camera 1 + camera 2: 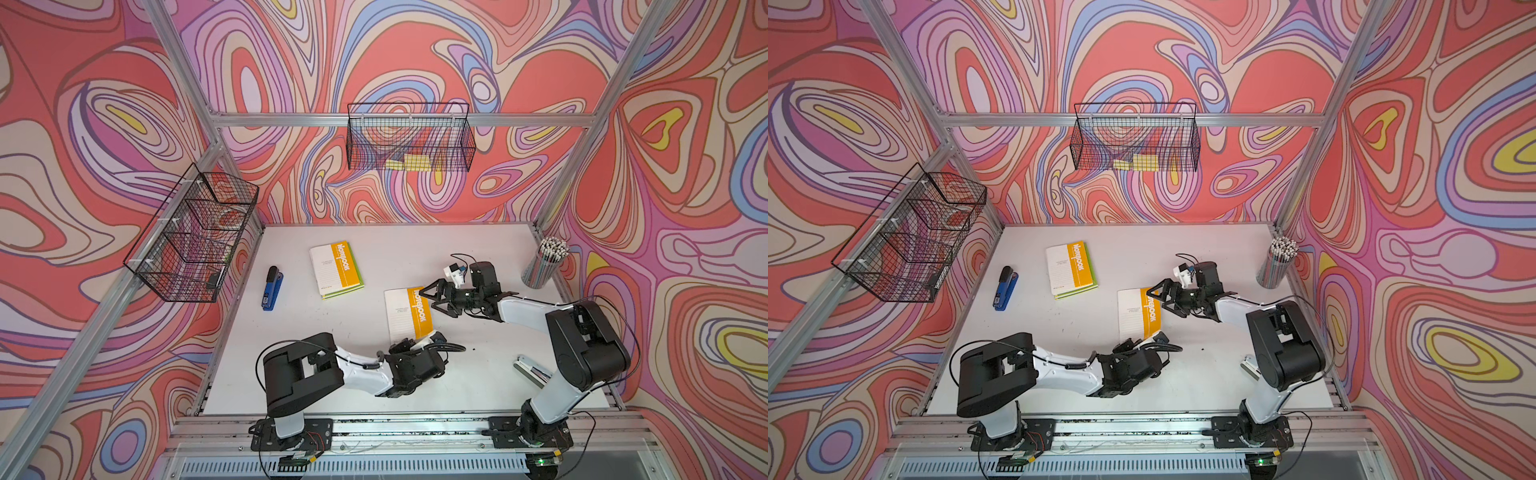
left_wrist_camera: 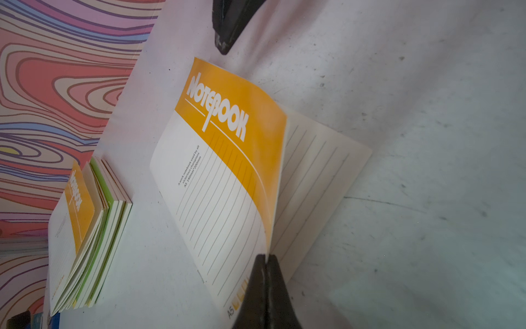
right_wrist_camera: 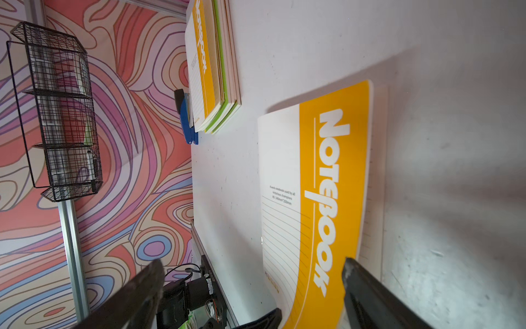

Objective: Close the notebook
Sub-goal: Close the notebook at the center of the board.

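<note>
The notebook (image 1: 409,311) with a white and orange cover lies mid-table, also seen as the notebook (image 1: 1139,313). In the left wrist view its cover (image 2: 227,159) arches above a lined page (image 2: 313,176), a wedge of gap between them. My left gripper (image 2: 266,257) is shut on the cover's near edge; in a top view the left gripper (image 1: 426,337) sits at the notebook's near corner. My right gripper (image 1: 428,300) is open at the notebook's far right edge. In the right wrist view the right gripper (image 3: 252,273) straddles the cover (image 3: 313,185), one finger (image 3: 353,270) close to the orange strip.
A stack of notebooks (image 1: 336,270) lies further back, with a blue stapler (image 1: 272,287) to its left. A cup of pencils (image 1: 544,266) stands at the back right. A silver object (image 1: 530,370) lies by the right arm. Wire baskets (image 1: 195,237) (image 1: 409,139) hang on the walls.
</note>
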Motion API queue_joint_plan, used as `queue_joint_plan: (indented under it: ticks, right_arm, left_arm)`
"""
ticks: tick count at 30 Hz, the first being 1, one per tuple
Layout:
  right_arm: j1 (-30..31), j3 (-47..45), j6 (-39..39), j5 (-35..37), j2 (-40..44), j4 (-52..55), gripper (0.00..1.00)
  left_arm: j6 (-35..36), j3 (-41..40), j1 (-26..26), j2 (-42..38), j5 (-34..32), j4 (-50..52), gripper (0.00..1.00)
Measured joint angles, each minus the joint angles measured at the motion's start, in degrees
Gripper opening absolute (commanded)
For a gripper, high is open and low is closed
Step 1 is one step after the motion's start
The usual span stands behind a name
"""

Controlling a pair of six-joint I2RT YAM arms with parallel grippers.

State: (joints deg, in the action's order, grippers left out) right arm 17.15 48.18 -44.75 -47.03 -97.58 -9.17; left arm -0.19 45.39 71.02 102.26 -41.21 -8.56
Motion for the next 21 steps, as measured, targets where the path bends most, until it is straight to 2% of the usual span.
queue_joint_plan:
  ticks: [14,17,19,21]
  right_arm:
    - [2.69,0.42,-1.49,1.22,-6.86,-4.79,0.98]
    - [2.80,-0.28,-1.62,1.29,-7.17,-5.62,0.98]
    - [2.80,-0.59,-1.64,1.38,-7.23,-5.90,0.98]
    - [2.80,-0.74,-1.64,1.40,-7.48,-6.36,0.98]
  left_arm:
    - [0.00,0.76,0.42,0.09,0.22,1.86,0.02]
    - [-0.04,0.76,0.42,0.09,0.22,2.25,0.25]
    - [-0.09,0.76,0.52,0.07,0.24,2.60,0.36]
    - [-0.04,0.76,0.83,-0.24,0.31,3.06,0.43]
